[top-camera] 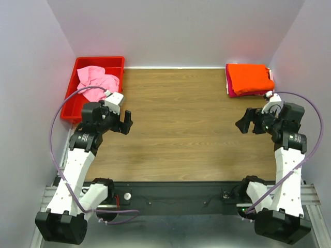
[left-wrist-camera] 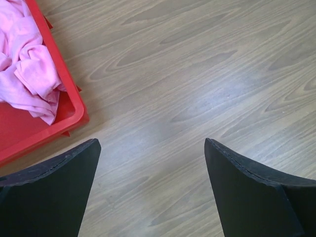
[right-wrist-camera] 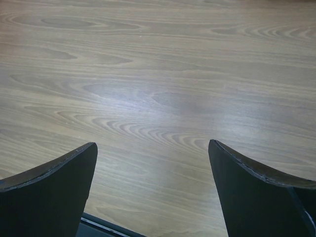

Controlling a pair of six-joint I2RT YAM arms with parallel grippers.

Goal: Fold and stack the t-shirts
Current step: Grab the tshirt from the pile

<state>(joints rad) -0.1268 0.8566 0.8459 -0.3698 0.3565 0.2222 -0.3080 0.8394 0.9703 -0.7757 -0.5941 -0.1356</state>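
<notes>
A crumpled light pink t-shirt point(top-camera: 95, 82) lies in the red tray point(top-camera: 69, 109) at the back left; the left wrist view shows the same pink t-shirt point(left-wrist-camera: 27, 74) in the tray point(left-wrist-camera: 74, 116). A folded bright orange t-shirt point(top-camera: 249, 77) rests at the back right on a darker pink-red t-shirt point(top-camera: 231, 93), of which only an edge shows. My left gripper point(top-camera: 125, 122) hovers open over bare wood just right of the tray, holding nothing. My right gripper point(top-camera: 244, 124) is open and empty in front of the folded stack.
White walls close in the wooden table point(top-camera: 181, 124) at the back and both sides. A black rail point(top-camera: 176, 194) with the arm bases runs along the near edge. Purple cables point(top-camera: 54, 134) loop beside each arm.
</notes>
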